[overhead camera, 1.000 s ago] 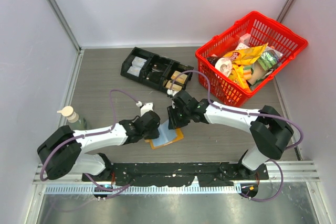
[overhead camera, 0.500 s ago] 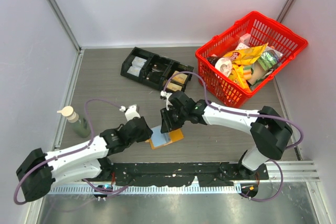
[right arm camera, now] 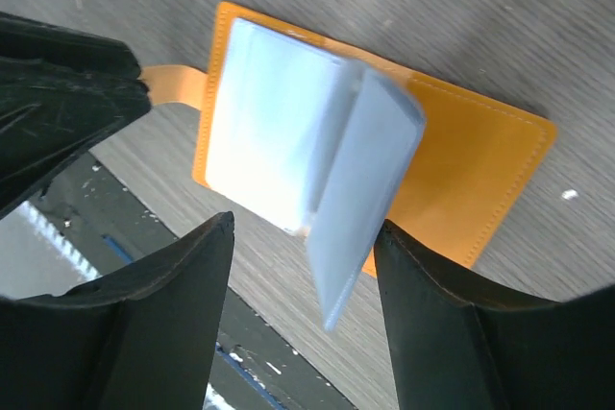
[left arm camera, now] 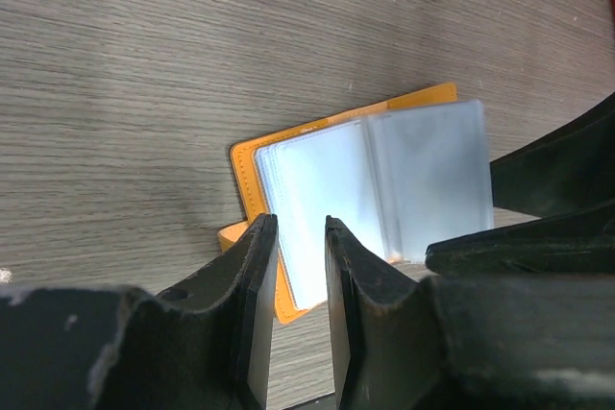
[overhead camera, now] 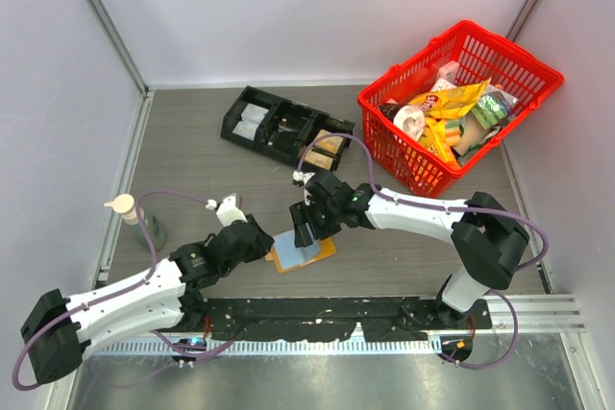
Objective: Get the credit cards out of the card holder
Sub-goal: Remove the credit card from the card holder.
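Right wrist view: the right fingers (right arm camera: 144, 333) have just sprung wide and grip nothing, a pale sleeve (right arm camera: 356, 199) flopping loose between them above the open card holder (right arm camera: 461, 170), whose left edge the left fingers (left arm camera: 252, 314) hover above, slightly open, so probably a regrasp, with no card out yet.

Left gripper (left arm camera: 297, 226), perhaps above card holder's (left arm camera: 413, 175) edge

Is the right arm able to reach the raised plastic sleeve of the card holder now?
Probably yes. The right gripper hangs open over the card holder, the raised sleeve between its jaws, nothing in the way. The left gripper sits at the opposite edge.
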Robot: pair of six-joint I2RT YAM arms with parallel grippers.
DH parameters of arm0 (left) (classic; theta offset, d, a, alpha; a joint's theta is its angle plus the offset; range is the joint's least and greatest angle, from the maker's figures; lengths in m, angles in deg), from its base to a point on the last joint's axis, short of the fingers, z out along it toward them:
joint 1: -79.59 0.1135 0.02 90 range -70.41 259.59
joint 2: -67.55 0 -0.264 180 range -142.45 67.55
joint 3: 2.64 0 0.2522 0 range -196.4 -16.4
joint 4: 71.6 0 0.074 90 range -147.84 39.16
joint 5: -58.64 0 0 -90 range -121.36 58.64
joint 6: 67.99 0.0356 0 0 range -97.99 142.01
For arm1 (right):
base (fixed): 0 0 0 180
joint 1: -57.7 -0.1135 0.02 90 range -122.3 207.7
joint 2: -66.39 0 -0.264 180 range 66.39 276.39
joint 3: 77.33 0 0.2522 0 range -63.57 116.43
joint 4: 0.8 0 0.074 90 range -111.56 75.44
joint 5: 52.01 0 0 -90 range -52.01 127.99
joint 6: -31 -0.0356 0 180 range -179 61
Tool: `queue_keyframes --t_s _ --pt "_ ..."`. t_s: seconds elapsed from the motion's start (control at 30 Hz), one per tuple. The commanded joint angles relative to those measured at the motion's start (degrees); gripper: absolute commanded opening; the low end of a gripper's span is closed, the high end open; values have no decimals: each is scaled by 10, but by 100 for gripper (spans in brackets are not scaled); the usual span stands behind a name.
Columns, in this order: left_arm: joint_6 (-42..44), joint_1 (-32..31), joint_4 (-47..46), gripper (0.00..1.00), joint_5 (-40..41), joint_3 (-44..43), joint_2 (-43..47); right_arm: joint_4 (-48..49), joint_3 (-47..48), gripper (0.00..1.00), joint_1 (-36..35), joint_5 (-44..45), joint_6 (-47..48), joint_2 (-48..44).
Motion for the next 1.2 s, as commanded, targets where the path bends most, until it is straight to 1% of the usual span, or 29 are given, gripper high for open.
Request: queue_keyframes --t_s 0.0,0.2,0.33,0.4,0.5,0.6,0.67,0.77,0.8,0.97,1.17 --pt "-2 -2 -19 29 9 -11 -15 -23 17 66 -2 51 24 -26" --pt "1 -3 -27 30 4 -14 -27 -33 31 73 -5 55 25 -31" --pt "-1 -3 -14 30 7 -14 -29 -40 53 74 -20 44 27 -27" --pt "-5 -3 -6 30 14 -12 -20 -30 58 73 -27 22 29 -29" --pt "-11 -3 2 30 24 -7 0 -1 54 68 -31 -18 29 -31" --pt "-13 -3 9 30 32 -1 21 8 50 65 -31 -44 32 -27" --pt "-13 -3 12 30 35 3 29 4 48 65 -31 -33 34 -24" --pt "-16 -2 16 30 36 3 34 -9 46 65 -31 12 34 -21" --pt "-16 -3 17 30 36 3 36 -9 46 65 -31 11 37 -21" --pt "-20 -3 15 30 34 6 36 27 44 66 -33 -79 44 -20" --pt "-25 -3 17 30 32 9 44 21 59 67 -35 -107 51 0"
